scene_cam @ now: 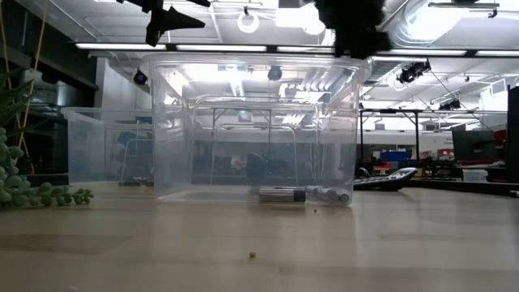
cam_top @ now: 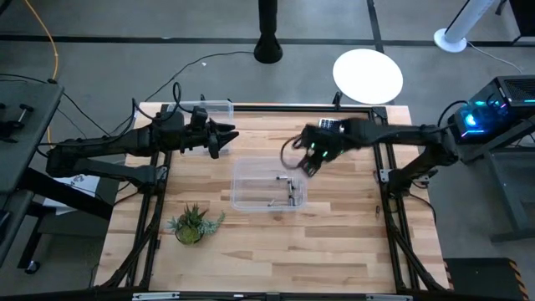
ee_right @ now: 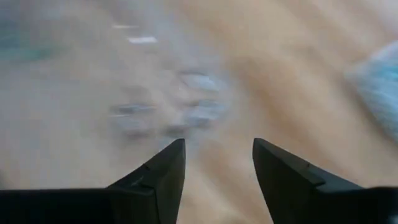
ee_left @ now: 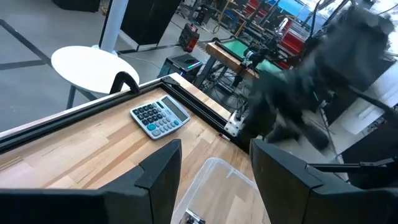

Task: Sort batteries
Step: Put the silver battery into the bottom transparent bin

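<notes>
The right gripper hangs with fingers apart, empty, above the clear bin's far edge; the batteries lie inside, just below it; the left gripper waits well apart, fingers spread.

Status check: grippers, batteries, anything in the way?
Right gripper open above bin's far right corner. Left gripper open, parked. Batteries in bin. Nothing blocking.

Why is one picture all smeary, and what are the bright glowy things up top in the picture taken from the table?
The right wrist view is smeared all over, as by motion; only the right gripper, its fingers apart, looks sharp. In the left wrist view, just the other arm is smeared; the calculator is crisp. In the low view, ceiling lights glare white and shine through the clear bin.
</notes>
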You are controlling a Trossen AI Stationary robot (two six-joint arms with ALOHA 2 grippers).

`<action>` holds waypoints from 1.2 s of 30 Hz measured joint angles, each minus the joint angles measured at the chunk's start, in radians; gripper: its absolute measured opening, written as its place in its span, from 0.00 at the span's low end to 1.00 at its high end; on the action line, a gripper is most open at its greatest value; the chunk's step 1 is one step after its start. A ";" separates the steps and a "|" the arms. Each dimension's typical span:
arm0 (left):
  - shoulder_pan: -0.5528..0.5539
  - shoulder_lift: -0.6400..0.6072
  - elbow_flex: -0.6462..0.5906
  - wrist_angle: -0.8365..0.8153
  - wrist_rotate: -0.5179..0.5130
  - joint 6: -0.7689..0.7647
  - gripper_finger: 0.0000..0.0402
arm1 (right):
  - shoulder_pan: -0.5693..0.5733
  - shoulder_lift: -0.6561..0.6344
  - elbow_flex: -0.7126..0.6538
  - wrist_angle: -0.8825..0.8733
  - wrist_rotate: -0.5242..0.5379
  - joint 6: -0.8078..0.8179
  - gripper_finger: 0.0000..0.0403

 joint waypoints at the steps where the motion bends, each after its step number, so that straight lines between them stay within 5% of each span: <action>1: 0.000 0.000 0.000 0.000 0.000 0.000 0.46 | -0.024 0.003 0.034 -0.099 0.054 0.011 0.45; 6: 0.000 0.000 0.000 0.000 0.000 0.016 0.46 | -0.196 0.013 0.025 -0.417 0.131 0.050 0.42; 13: 0.000 0.000 0.000 0.000 0.006 0.026 0.46 | -0.405 0.032 -0.312 -0.411 0.056 0.101 0.36; 26: 0.000 0.000 0.000 0.001 0.048 0.026 0.46 | -0.573 0.045 -0.754 -0.071 -0.067 0.362 0.35; 36: 0.000 0.000 0.000 0.002 0.050 0.026 0.46 | -0.625 0.044 -0.799 0.019 -0.008 0.381 0.35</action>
